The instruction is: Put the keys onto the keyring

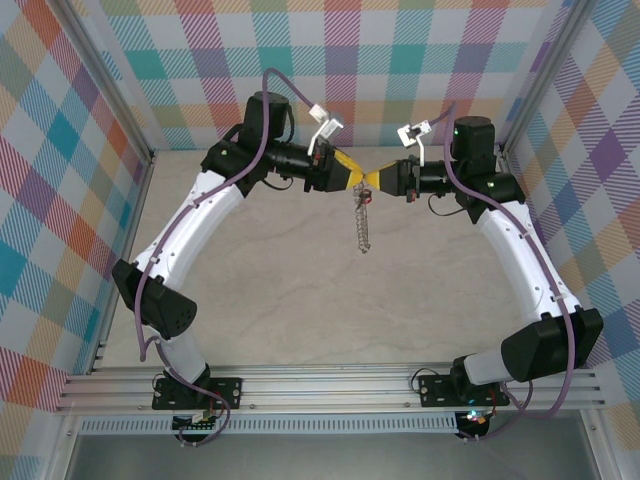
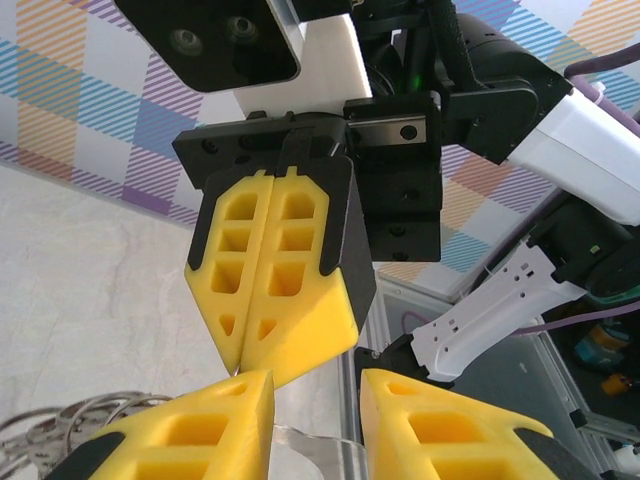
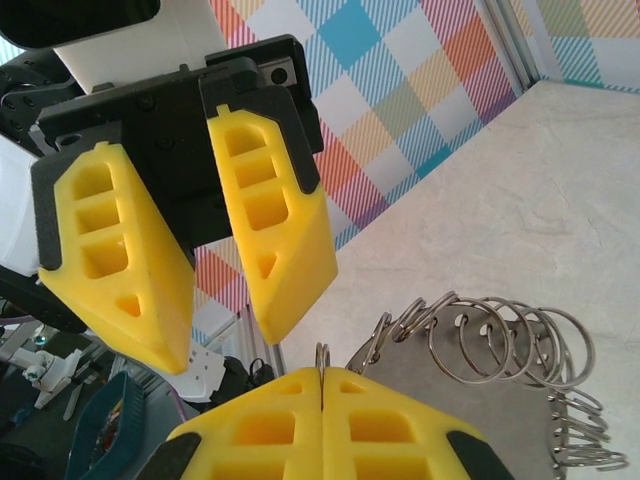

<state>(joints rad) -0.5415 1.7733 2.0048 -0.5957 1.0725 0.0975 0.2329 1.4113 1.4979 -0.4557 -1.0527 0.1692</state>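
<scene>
**A:** Starting at the left, how does the left gripper stand?

**B:** From above, the left gripper (image 1: 360,179) points toward three o'clock. It sits almost tip to tip with the other one, above the middle of the worktop (image 1: 290,290). Its yellow fingers (image 2: 190,430) are spread with a clear gap between them. A strip of grey metal shows in that gap, and I cannot tell whether it touches them.

**A:** And the keyring?

**B:** The keyring (image 1: 363,228) hangs at six o'clock from where the tips meet, edge-on like a chain. In the right wrist view, its grey plate and wire loops fan out toward three o'clock of that gripper's fingers.

**A:** The right gripper?

**B:** The right gripper (image 1: 378,180) points toward nine o'clock. Its fingers are pressed together, pinching one thin wire loop of the keyring in the seam. In its own view, the left gripper sits at eleven o'clock, near the pinched loop.
</scene>
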